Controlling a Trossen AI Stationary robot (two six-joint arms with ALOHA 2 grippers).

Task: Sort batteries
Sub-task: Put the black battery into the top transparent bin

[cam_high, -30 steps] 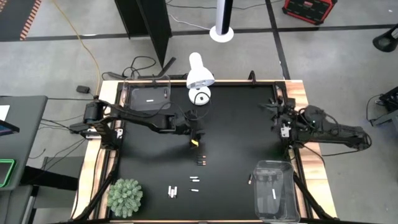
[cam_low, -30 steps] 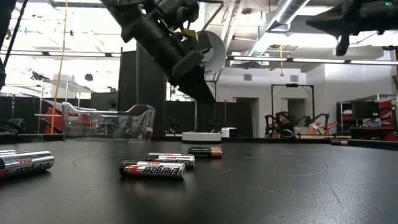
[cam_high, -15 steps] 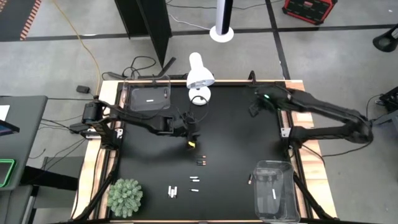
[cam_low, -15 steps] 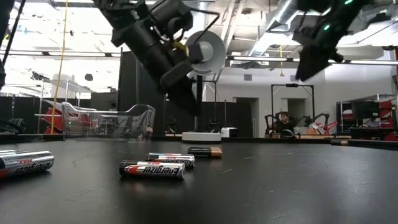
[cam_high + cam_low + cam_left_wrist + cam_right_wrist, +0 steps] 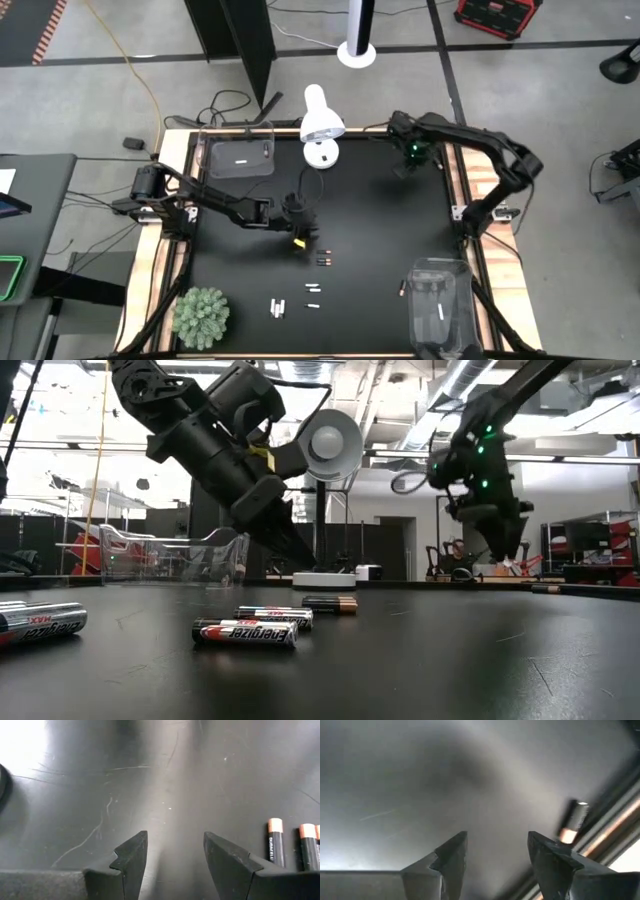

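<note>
Dark batteries with copper ends [image 5: 322,260] lie mid-table; they also show in the left wrist view [image 5: 274,845]. Several white batteries [image 5: 277,307] lie nearer the front edge. My left gripper [image 5: 300,235] hangs open and empty above the mat, just left of and beyond the dark batteries [image 5: 175,850]. My right gripper [image 5: 405,165] hangs open and empty over the far right of the table [image 5: 497,850]. One battery [image 5: 575,820] lies ahead of it beside the table's edge strip. In the low view, batteries [image 5: 245,632] lie on their sides on the mat.
A clear bin [image 5: 440,305] at the near right holds a white battery; another battery [image 5: 402,288] lies beside it. A second clear bin [image 5: 238,158] stands at the far left. A white lamp [image 5: 320,128] is at the far edge and a green plant [image 5: 202,315] at the near left.
My right arm has swung from its place at the table's right edge out over the far right of the table, and its gripper has tipped to point down. My left gripper has drifted a little toward the near edge and lower, staying open.
</note>
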